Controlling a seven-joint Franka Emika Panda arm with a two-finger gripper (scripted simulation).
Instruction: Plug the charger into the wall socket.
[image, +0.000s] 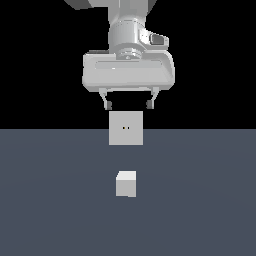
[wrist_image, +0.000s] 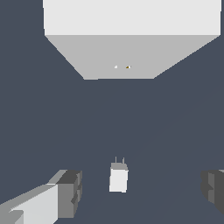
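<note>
Two pale shapes share the dark surface (image: 50, 200) in the exterior view: the wall socket (image: 126, 128), a flat upright square plate with two tiny dark holes at its centre, and the charger (image: 126, 184), a small cube resting on the surface in front of it, nearer the camera and clear of the plate. Your gripper (image: 129, 104) hangs in front of the socket, fingertips about level with the plate's top edge, its fingers (image: 107, 104) spread wide with nothing between them. The charger lies below the fingers and toward the camera, roughly in line with the gap, neither toward the exterior view's left nor its right.

From the wrist view, you look down past both fingers (wrist_image: 70, 190), which stand well apart at either side of the picture with only bare surface and the charger (wrist_image: 118, 178) between them. The charger sits about midway across the gap, far below. Two thin prongs (wrist_image: 119, 160) rise from its end and point toward the socket (wrist_image: 131, 48), whose two holes show as small specks on the shaded face. The charger's long axis therefore appears to run straight at the plate, crosswise to the line between the fingers. Your coming move looks to be a descent onto the charger, closing on its two flat sides. Nothing is yet held.
</note>
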